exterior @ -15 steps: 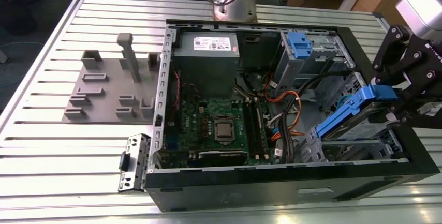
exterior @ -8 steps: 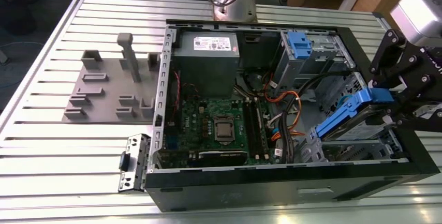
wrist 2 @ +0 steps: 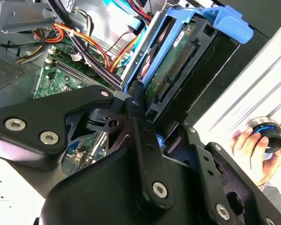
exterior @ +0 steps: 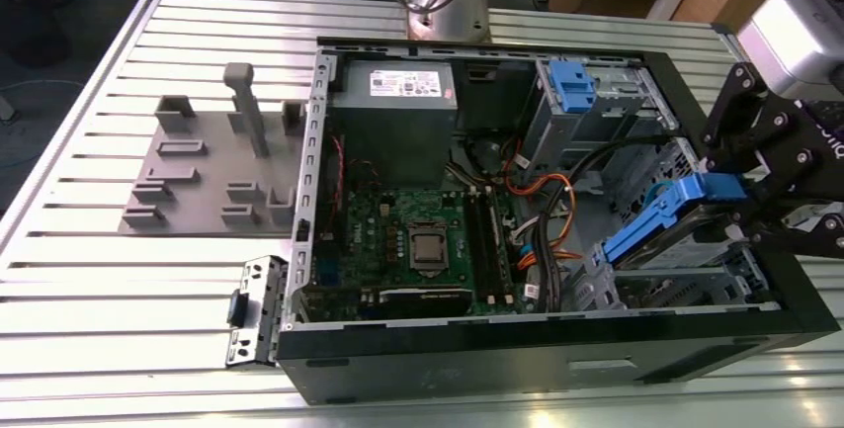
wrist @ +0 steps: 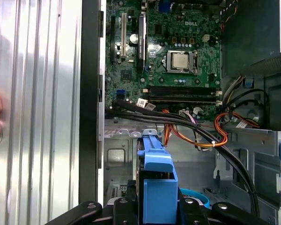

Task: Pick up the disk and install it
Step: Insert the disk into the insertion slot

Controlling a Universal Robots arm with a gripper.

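Tightly, hand [exterior: 738, 206] grips disk [exterior: 673, 215] — cables [exterior: 560, 240] beside.

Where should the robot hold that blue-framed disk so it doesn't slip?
Probably by the blue bracket around the disk, pinching its two broad flat faces and coming in from the end with the connector pins. The disk is flat and thin, so the broad sides give the fingers parallel faces. The gripper sits at that end, at the blue tab, with the disk tilted at the computer case bay.

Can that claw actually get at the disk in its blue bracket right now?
Probably yes: the claw seems already closed on the disk, by its blue bracket, at the computer case's drive bay, with nothing between them.
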